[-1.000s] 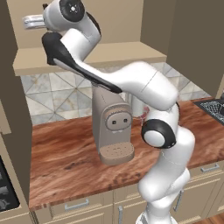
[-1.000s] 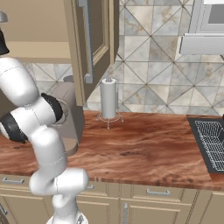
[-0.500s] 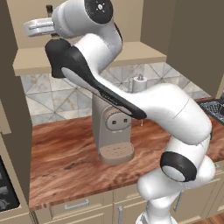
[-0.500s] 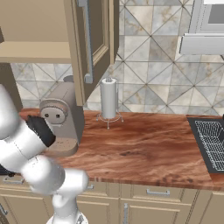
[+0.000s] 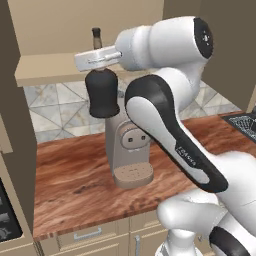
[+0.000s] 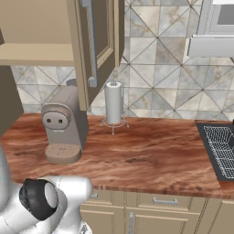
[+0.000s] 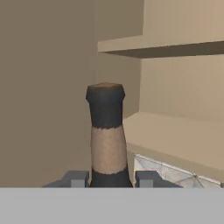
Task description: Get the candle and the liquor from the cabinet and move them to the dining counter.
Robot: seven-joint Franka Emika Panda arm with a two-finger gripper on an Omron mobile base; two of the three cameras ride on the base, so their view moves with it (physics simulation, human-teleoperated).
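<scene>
The wall has grey and tan tiles in diamond shapes. Below the gripper is a reddish-brown wooden worktop with tan drawers under it. A beige coffee machine stands right under the gripper. Farther off are a paper towel roll and a black wire rack.

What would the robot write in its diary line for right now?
gripper: shut on liquor | liquor: held by neck, hanging clear of cabinet shelf | below: coffee machine on worktop | candle: unseen
</scene>
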